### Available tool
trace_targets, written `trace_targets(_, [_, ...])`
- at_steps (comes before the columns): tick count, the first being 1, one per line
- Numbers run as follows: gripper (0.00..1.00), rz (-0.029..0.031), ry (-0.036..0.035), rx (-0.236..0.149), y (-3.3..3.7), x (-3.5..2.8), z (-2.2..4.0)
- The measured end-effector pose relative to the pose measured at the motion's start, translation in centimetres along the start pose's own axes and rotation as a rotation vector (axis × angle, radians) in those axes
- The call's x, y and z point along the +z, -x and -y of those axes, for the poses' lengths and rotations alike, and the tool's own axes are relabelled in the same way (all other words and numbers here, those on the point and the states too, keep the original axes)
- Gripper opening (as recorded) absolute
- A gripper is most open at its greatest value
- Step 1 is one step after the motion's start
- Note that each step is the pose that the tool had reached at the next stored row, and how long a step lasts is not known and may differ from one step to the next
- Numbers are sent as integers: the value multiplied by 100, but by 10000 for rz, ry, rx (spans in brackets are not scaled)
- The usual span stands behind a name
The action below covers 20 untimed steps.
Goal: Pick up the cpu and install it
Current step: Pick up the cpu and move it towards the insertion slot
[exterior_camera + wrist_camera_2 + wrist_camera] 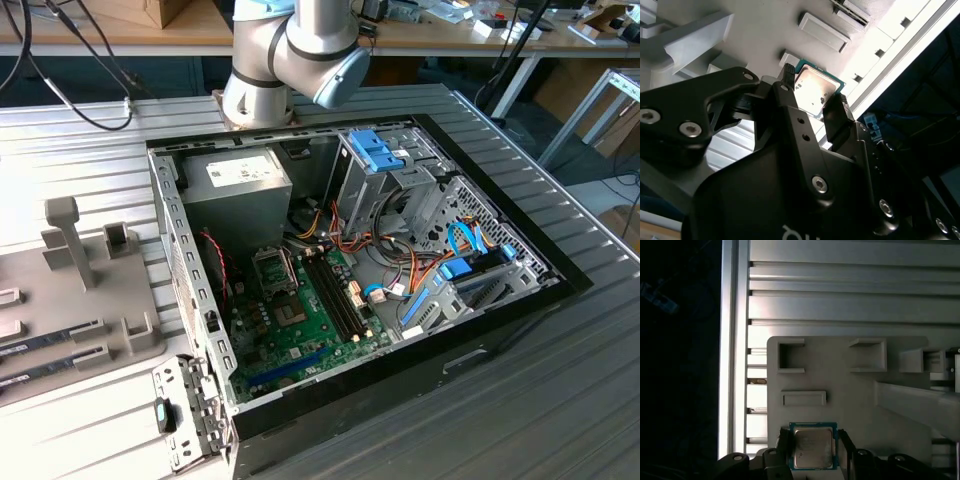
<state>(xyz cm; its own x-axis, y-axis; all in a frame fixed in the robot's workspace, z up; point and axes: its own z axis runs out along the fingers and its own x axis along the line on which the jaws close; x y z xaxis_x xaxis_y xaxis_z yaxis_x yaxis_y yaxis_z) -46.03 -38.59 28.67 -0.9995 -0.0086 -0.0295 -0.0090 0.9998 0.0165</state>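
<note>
The cpu [812, 447] is a small square chip with a silvery top and a thin green rim. It lies flat between the two black fingers of my gripper [814, 452], over the grey fixture plate [840, 385]. In the second wrist view the cpu [816, 89] sits at the fingertips of the gripper [814, 92], and a finger [840, 117] presses on each of two opposite edges. The chip hangs clear above the plate. The open computer case [500, 300] shows the motherboard with its cpu socket [273, 268].
The fixture plate [130, 335] carries raised blocks, pockets and a tall post [62, 235]. A ribbed aluminium table [840, 290] lies under it, with its edge rail [735, 340] close by. The arm's base joints [290, 50] stand behind the case. Cables and drive cages [385, 160] crowd the case.
</note>
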Motion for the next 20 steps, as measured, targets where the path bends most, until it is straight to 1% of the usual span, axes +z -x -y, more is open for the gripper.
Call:
trace_targets(9, [47, -1, 1, 0, 3, -99, -2])
trace_targets(12, [47, 0, 1, 0, 4, -148, -2])
trace_targets(17, [47, 0, 1, 0, 6, -205, -3])
trace_targets(20, [47, 0, 1, 0, 7, -256, -4])
